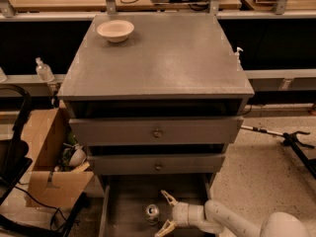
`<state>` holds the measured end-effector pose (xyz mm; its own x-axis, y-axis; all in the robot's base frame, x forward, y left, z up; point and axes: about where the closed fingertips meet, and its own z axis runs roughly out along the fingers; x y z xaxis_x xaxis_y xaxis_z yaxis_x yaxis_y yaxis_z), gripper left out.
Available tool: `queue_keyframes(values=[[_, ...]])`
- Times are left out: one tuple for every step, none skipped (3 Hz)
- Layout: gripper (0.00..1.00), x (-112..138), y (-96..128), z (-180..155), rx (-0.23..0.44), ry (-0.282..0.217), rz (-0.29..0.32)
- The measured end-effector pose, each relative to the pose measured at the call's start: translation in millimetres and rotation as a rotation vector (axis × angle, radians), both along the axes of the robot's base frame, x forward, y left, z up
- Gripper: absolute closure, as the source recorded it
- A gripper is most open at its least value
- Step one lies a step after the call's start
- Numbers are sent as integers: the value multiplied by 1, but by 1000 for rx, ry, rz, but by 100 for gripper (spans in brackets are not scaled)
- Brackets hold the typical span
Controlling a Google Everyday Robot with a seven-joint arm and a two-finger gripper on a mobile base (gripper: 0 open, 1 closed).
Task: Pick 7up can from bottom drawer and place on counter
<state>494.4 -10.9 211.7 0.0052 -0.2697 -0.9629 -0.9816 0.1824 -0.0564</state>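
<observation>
The 7up can (151,213) stands upright on the grey floor of the open bottom drawer (128,201), silver lid up. My gripper (165,212) is inside the drawer just right of the can, its two pale fingers spread open, one finger (168,198) above and one below, both close to the can and not closed on it. The white arm (232,222) comes in from the lower right. The counter (163,58) is the broad grey top of the cabinet above.
A cream bowl (115,30) sits at the counter's back left. Two closed drawer fronts with knobs (157,132) are above the open drawer. A cardboard box (52,157) stands at the left. A small pump bottle (238,55) is by the counter's right edge.
</observation>
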Motion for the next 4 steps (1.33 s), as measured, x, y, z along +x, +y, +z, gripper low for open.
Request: queue_keyframes(values=[[15,-2,24,-27,4,29,34],[38,-3,39,-34,17,46,49],[61,-2,48,-14,86,78,41],[85,0,36,30,147,117,20]])
